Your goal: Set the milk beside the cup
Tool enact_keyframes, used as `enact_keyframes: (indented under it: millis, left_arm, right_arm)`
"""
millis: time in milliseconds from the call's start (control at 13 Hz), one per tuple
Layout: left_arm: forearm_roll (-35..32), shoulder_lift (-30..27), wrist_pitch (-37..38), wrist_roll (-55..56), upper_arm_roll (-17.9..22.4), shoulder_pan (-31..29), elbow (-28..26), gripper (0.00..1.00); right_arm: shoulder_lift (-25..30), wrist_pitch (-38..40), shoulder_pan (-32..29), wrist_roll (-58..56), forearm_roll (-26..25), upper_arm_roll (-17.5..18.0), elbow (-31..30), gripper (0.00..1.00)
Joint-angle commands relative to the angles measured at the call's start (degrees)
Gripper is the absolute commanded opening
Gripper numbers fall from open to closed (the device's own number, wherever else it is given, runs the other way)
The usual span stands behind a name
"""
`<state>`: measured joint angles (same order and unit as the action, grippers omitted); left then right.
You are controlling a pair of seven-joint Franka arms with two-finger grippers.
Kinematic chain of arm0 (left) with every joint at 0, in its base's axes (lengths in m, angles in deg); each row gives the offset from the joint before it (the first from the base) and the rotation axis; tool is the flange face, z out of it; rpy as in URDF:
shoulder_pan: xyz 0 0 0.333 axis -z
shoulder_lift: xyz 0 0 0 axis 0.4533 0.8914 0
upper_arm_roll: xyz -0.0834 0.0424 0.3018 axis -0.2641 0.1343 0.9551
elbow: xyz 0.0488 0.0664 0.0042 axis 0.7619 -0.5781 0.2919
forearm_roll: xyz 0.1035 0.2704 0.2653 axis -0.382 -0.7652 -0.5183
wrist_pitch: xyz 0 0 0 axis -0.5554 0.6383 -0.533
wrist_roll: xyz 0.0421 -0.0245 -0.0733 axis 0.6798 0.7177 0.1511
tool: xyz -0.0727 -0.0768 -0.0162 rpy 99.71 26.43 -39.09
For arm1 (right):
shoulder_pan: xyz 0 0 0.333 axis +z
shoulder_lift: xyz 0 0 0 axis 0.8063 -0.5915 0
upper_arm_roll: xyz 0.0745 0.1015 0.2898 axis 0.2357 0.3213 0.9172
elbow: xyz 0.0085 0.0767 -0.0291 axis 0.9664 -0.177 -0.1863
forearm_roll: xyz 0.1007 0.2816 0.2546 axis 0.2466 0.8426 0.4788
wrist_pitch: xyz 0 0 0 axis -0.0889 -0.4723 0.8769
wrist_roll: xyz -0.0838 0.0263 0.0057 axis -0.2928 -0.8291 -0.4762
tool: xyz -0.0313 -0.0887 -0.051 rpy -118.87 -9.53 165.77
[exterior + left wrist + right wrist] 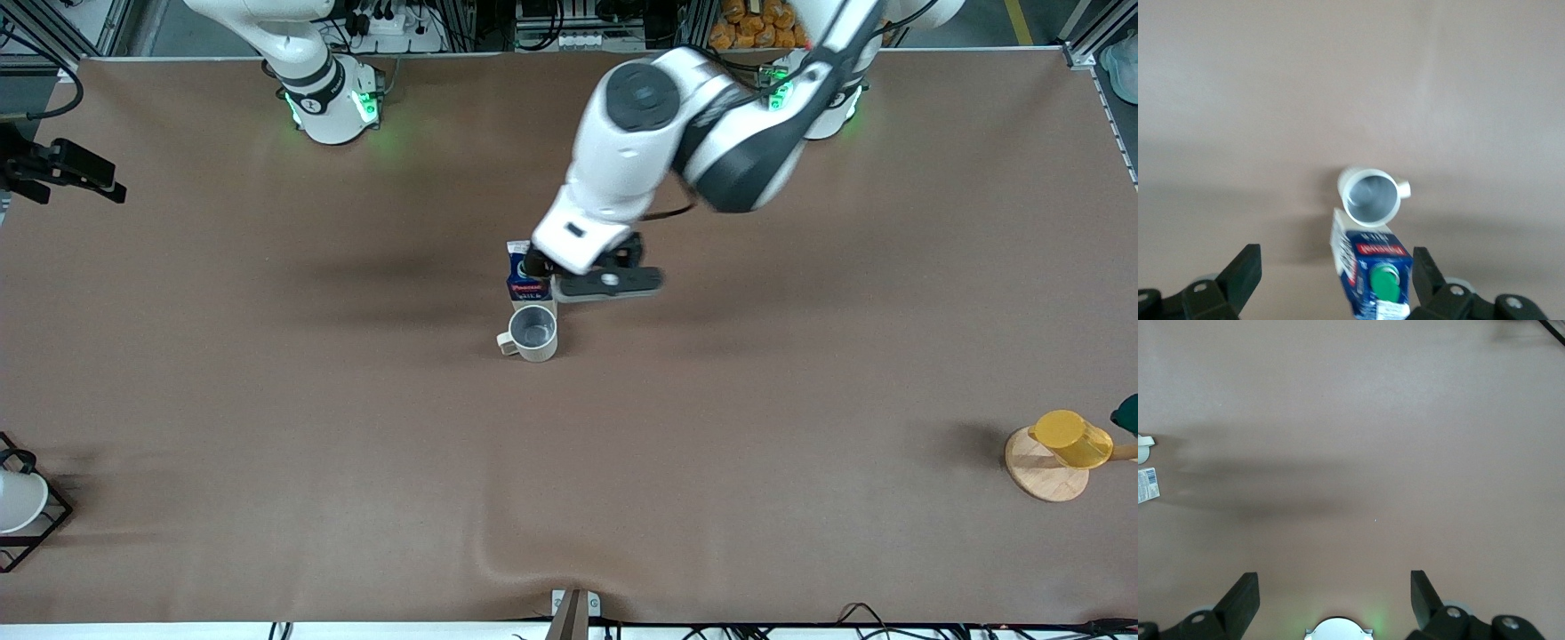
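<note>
- The milk [524,274] stands upright on the table [267,400], right beside the cup [533,332] and a bit farther from the front camera than it; the two look touching or nearly so, I cannot tell which.
- Left wrist view agrees: the milk [1371,270] sits against the rim of the cup [1369,195], green cap up, carton not tipped.
- The left gripper [542,271] is over the milk, and its fingers [1245,273] are spread wide above the carton, so they hold nothing.
- Judgement: the placement itself looks done, with the milk set down next to the cup and let go.
- Left to do, as I judge it: move the left arm away without knocking the carton into the cup.
- Risk: the open fingers are above the carton, so a move back down could tip it; a straight rise looks safest.
- The right gripper [1331,600] waits near its base over bare table, fingers apart, nothing between them.
- Unused clutter: a yellow cup [1071,438] on a wooden coaster [1040,476] at the left arm's end, and a white cup in a black wire frame [22,507] at the right arm's end.
</note>
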<state>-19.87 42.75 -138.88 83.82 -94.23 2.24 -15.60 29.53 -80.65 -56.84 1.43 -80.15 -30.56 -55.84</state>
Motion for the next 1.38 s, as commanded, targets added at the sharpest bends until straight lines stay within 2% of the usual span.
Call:
enact_keyframes:
  millis: [0, 308, 615, 1000, 1308]
  left_arm:
    - [-1.45, -7.74, 5.37, -2.92, -0.4, -7.28, -3.12, 1.0]
    - [-1.36, -14.35, 11.09, -9.43, -0.66, -17.21, -3.29, 1.0]
    - [-0.49, -17.43, 15.92, -17.77, -0.75, -27.5, -3.12, 1.0]
    - [-1.19, -19.27, 19.98, -25.68, -0.31, -31.83, -3.38, 1.0]
    - [-0.66, -21.91, 23.41, -39.66, 6.09, -32.0, -5.21, 1.0]
  right_arm:
    - [1.07, -0.26, 0.29, -0.59, 0.75, -0.22, -0.14, 1.0]
    - [0.73, -3.85, 0.37, -0.5, 0.75, -0.13, 0.39, 1.0]
    - [0.99, -4.04, 0.37, -0.5, 0.66, -0.13, 0.48, 1.0]
    - [1.69, -1.76, 0.37, -1.73, 0.66, -0.05, 0.48, 1.0]
    - [3.27, -0.18, 0.37, -1.91, -0.04, 0.31, 0.57, 1.0]
